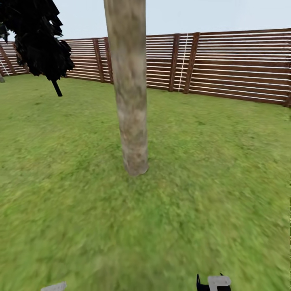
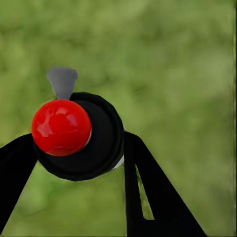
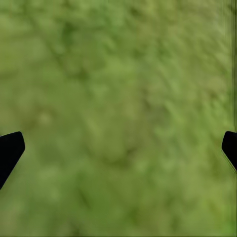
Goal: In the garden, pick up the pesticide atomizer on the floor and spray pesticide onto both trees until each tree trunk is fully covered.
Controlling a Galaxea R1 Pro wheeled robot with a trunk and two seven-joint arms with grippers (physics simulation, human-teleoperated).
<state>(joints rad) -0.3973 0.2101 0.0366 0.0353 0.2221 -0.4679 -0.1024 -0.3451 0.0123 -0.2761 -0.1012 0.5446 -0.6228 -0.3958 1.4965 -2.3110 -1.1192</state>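
The atomizer (image 2: 79,136), red-capped with its grey nozzle directed away from the wrist camera over grass (image 2: 177,64), is clamped between the left gripper (image 2: 79,163) fingers. The right gripper (image 3: 118,148) is spread wide, unladen. An upright tree trunk (image 1: 129,89) stands ahead.

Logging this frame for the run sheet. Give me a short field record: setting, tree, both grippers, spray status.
setting: grass lawn, brown slat fence behind
tree trunk: pale, upright, straight ahead
dark tree: far left, by fence
left gripper: shut on atomizer, red cap, grey nozzle
right gripper: open, over grass
spray: no mist visible
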